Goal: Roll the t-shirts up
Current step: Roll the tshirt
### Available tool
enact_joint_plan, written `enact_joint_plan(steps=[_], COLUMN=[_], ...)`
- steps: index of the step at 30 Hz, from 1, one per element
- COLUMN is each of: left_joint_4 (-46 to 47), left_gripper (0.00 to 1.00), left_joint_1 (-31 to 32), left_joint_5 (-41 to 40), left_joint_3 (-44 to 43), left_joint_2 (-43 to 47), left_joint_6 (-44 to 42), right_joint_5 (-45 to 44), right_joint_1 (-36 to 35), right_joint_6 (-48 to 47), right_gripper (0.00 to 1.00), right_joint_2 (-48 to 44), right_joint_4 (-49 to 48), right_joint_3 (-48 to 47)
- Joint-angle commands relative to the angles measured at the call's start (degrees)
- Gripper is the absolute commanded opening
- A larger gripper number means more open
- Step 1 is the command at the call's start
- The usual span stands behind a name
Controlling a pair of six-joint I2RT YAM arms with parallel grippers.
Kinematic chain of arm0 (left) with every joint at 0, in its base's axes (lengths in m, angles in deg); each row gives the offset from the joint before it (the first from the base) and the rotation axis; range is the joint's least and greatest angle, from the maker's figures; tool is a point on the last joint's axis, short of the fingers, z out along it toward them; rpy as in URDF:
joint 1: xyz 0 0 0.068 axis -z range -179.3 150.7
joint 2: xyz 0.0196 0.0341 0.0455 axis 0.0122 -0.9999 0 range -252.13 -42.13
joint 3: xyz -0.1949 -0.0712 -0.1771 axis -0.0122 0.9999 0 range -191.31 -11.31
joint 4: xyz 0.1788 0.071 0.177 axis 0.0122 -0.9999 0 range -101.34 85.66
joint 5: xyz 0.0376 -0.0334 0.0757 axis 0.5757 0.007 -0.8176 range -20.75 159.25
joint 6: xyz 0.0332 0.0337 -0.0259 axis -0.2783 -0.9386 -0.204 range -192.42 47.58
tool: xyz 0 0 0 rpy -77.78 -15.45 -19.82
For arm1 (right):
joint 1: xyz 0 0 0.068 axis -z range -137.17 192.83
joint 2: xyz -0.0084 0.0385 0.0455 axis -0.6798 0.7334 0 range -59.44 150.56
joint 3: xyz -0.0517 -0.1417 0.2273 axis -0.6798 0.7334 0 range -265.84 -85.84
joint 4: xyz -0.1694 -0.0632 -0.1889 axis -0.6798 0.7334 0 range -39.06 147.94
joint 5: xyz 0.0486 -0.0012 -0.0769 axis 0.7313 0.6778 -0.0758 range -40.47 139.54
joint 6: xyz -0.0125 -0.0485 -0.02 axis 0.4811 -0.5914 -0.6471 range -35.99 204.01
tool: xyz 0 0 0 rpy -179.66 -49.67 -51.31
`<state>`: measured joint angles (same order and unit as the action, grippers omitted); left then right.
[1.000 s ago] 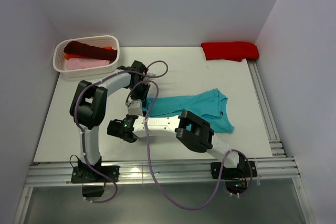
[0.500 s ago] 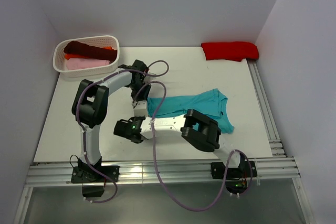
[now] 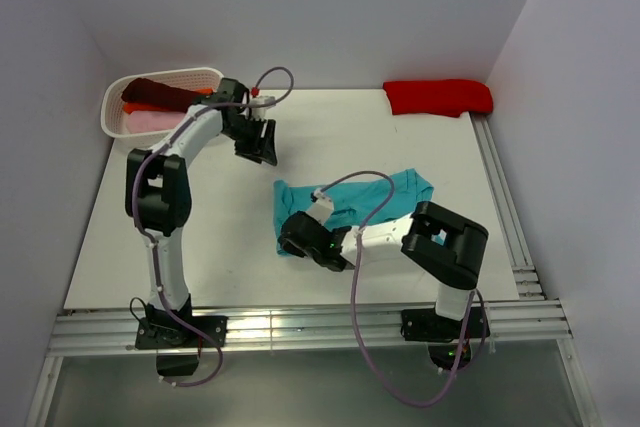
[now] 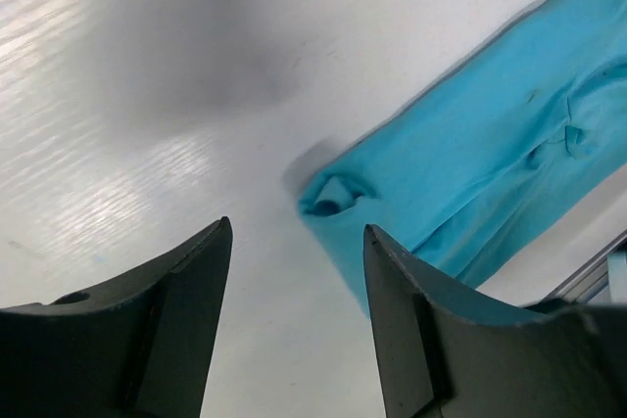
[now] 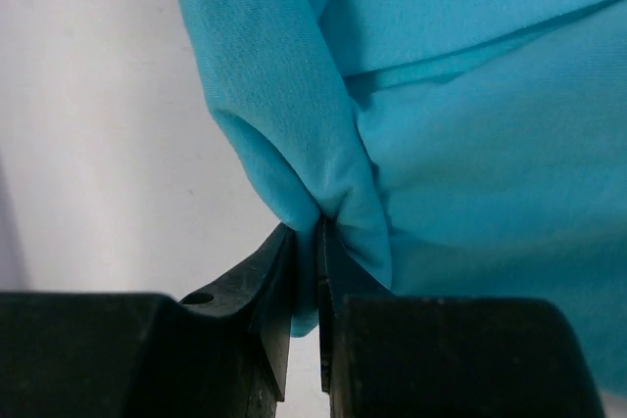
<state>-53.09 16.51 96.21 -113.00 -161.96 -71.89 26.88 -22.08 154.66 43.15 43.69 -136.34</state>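
Teal t-shirt [image 3: 395, 195] lies in a long folded strip mid-frame in the top view. Right gripper [image 5: 318, 242] pinches its lower-left end; left gripper [image 4: 294, 242] hangs spread, upper left.

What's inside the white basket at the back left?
A dark maroon t-shirt lies on top, with a pink t-shirt and a bit of orange cloth showing beside it. The left arm covers the right end of the basket; anything under those shirts is hidden.
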Motion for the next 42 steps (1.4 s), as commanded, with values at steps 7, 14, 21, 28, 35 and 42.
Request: enact_joint_plan(steps=[7, 14, 21, 28, 35, 42], left_joint_4=[3.8, 12.9, 20.5, 20.8, 19.0, 15.5], left_gripper=[0.64, 0.65, 0.64, 0.58, 0.11, 0.0], left_joint_1=[-4.4, -4.5, -4.3, -1.0, 2.1, 4.7], left_joint_5=[13.9, 22.0, 25.5, 19.9, 7.4, -3.8], left_joint_3=[16.0, 26.1, 28.1, 26.9, 25.6, 25.1], left_joint_2=[8.6, 8.5, 4.9, 2.8, 2.2, 4.7], left_joint_6=[-7.5, -6.8, -1.2, -1.0, 3.1, 0.9], right_joint_5=[12.9, 16.1, 16.5, 16.5, 16.9, 8.3], right_joint_1=[5.2, 6.5, 6.6, 6.6, 6.5, 3.9], right_joint_6=[15.4, 22.9, 26.7, 28.0, 21.9, 9.7], right_gripper=[0.08, 0.06, 0.04, 0.04, 0.24, 0.55], right_joint_2=[2.1, 12.6, 17.3, 18.7, 9.9, -5.7], right_joint_4=[-51.0, -67.4, -74.4, -76.3, -61.0, -13.9], right_joint_3=[20.1, 21.3, 21.9, 22.6, 22.4, 12.6])
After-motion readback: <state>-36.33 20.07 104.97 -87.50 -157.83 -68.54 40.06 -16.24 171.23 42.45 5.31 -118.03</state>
